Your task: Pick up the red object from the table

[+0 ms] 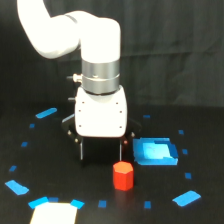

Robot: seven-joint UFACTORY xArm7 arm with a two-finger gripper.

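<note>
— Where is the red block?
— The red block [123, 175] stands upright on the black table [60, 165], near the front, just left of a blue square piece [156, 151].
— And the gripper?
— The gripper [101, 150] hangs behind the block, fingers [81, 149] spread wide, holding nothing.

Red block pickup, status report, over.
Gripper open, hanging just behind the red object, not on it. Block upright on the table, untouched. Blue square piece alongside, off the approach.
</note>
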